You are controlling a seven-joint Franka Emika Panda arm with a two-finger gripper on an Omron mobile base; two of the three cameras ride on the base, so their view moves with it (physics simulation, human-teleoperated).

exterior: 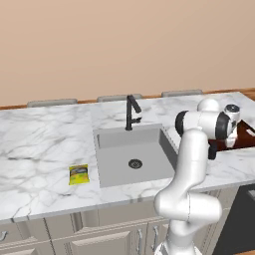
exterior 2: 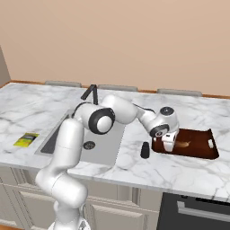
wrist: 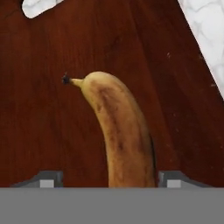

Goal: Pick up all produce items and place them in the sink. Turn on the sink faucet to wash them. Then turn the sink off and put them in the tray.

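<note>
Gripper [wrist: 107, 179] hung over the tray [wrist: 39, 131], its fingertips [wrist: 47, 179] spread apart on either side of the banana [wrist: 118, 131], which lay on the tray's floor. That tray sat at the worktop's right end, beside the sink [exterior: 132, 149].

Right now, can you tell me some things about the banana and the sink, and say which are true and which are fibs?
1. The banana lies over the tray. True.
2. The sink has fruit in it. False: just its dark drain shows in the basin.
3. The gripper has a finger tip on each side of the banana. True.
4. The yellow snack packet sits in the tray. False: it lies on the counter, on the other side of the sink.
5. Water pours from the sink faucet. False: no water shows.
</note>
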